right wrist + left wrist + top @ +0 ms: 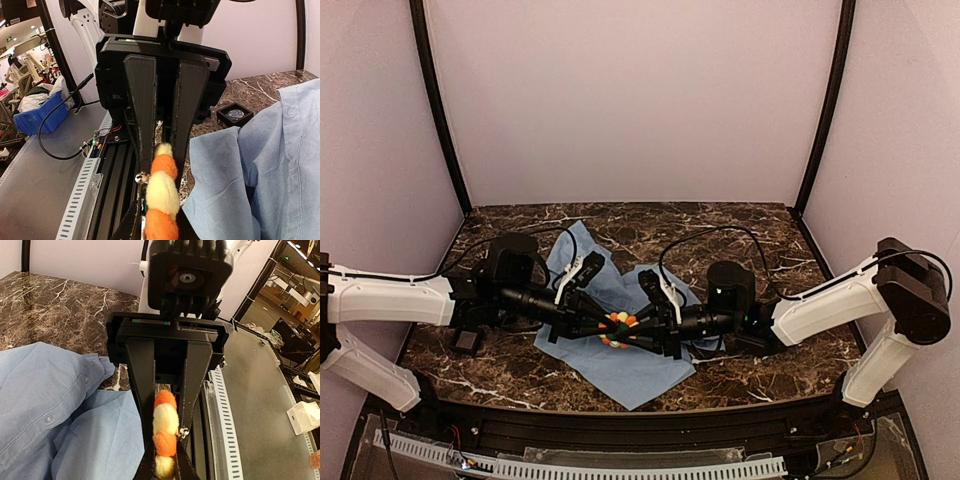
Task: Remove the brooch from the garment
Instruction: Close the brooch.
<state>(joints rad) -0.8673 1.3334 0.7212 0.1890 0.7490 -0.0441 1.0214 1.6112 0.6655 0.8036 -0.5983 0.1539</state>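
Over garment (642, 376), left gripper (604, 324), right gripper (633, 334) pinch brooch (618, 329).

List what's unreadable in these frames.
Top view: brooch too small, crowded by left gripper and right gripper; whether its pin is still through the shirt is hidden.
Left wrist: bottom edge cuts off the brooch; fingers cover its sides.
Right wrist: same cut-off; its centre is hidden.
Right wrist: black square, contents too small.
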